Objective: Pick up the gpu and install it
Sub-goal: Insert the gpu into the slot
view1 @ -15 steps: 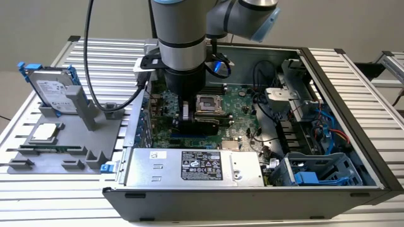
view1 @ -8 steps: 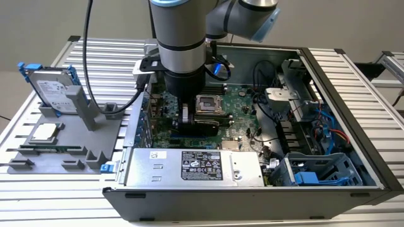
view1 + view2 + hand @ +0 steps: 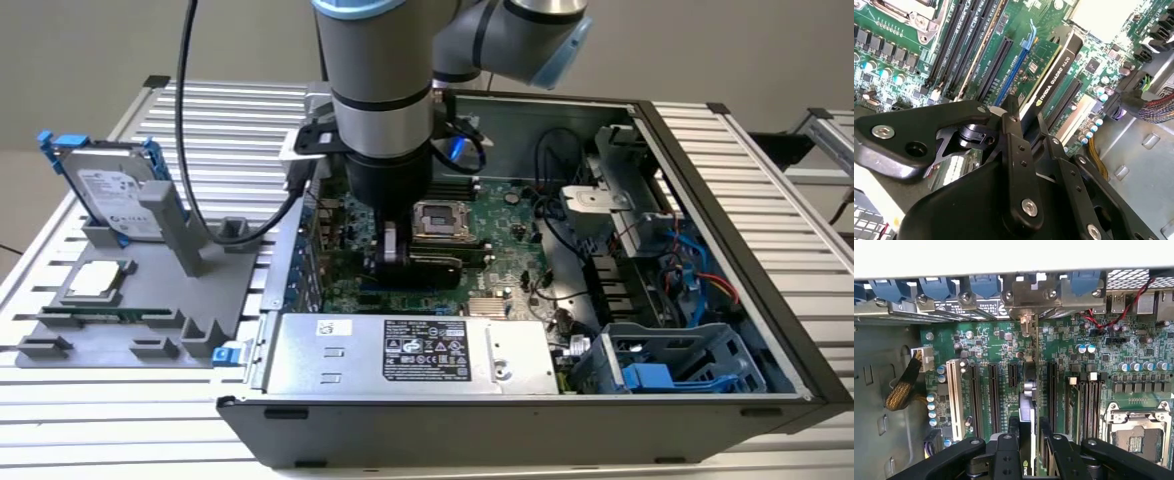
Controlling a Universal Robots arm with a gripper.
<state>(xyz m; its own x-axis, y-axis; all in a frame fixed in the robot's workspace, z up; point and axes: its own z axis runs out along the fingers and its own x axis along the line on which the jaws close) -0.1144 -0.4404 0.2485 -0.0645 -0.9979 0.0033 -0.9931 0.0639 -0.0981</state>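
Observation:
The gpu stands on edge over the green motherboard inside the open computer case. In the second wrist view its black shroud runs along a long expansion slot. In the first wrist view the gpu is edge-on, and its silver bracket meets the case's rear wall. My gripper reaches down into the case and is shut on the gpu. Its black fingers clamp the card from both sides, and the gripper sits at the card's near end.
Empty black expansion slots flank the card, with the CPU socket beyond. A grey power supply and a blue drive cage fill the case front. Outside the case, a grey fixture holds a hard drive and a CPU chip.

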